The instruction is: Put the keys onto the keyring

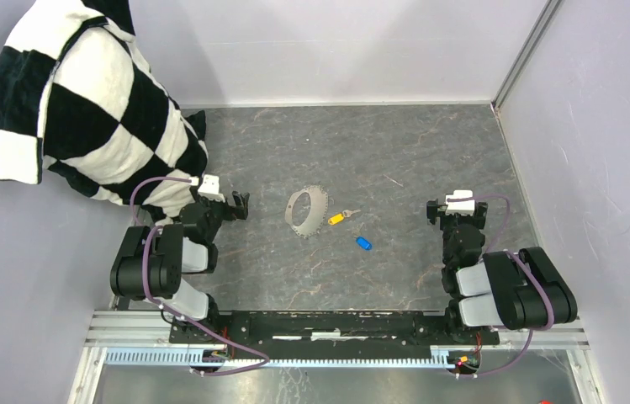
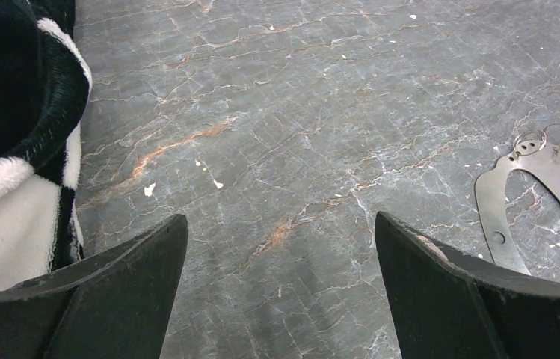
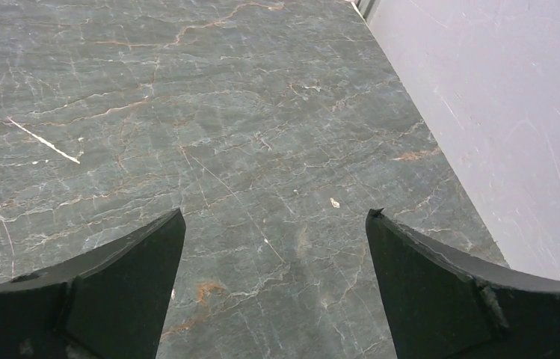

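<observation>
From the top, you see the keyring (image 1: 293, 207) lying flat on the grey table (image 1: 395, 143), between your two arms. The yellow key (image 1: 336, 218) lies just beside its right side. The blue key (image 1: 363, 243) lies near, and neither key is on the ring. A black and white blanket (image 1: 84, 109) sits far left.

In the left wrist view, your left gripper (image 2: 280, 217) is wide open and holds nothing. The keyring shows at the right edge.

In the right wrist view, your right gripper (image 3: 277, 213) is wide open too, over bare table.
</observation>
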You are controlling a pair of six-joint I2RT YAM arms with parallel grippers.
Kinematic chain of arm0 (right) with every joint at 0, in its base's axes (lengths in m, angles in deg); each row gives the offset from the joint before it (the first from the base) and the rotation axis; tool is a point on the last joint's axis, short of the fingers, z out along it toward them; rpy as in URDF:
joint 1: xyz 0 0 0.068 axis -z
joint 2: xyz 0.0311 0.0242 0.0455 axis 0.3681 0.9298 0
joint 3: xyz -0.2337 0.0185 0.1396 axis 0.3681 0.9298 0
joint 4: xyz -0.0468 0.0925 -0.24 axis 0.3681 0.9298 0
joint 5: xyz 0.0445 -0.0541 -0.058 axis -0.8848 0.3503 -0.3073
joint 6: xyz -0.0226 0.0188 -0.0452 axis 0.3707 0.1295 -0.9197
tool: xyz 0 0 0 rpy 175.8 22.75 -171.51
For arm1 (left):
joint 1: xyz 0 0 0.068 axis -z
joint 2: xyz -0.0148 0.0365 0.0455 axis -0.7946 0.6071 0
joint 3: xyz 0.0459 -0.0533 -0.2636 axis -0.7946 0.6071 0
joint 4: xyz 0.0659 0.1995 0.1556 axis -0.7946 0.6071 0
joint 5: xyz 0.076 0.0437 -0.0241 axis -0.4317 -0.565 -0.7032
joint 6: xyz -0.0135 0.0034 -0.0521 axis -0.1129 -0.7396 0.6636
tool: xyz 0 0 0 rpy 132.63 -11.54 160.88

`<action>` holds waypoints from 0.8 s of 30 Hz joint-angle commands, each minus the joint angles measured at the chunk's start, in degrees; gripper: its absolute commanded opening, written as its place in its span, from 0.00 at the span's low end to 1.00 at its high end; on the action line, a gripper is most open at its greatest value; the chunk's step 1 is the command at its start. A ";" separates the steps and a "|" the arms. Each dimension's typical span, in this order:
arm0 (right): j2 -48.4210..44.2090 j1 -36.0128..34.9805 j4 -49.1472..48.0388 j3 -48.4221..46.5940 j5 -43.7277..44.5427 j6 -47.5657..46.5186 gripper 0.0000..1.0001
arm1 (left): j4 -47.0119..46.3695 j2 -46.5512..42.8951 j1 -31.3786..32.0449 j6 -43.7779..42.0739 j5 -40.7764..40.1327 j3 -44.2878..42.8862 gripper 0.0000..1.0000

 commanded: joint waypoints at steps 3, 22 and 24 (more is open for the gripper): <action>-0.54 0.18 -1.45 4.38 -0.83 0.20 0.98 | -3.15 -0.71 0.19 -1.85 -0.96 0.23 1.00; -7.45 -1.25 45.95 -26.69 -17.27 28.48 0.98 | 70.57 -7.48 -2.18 -13.56 13.39 -37.80 1.00; -6.61 -9.60 48.69 -29.86 -13.54 21.75 0.98 | 75.10 -6.52 -1.68 -16.49 17.10 -39.80 1.00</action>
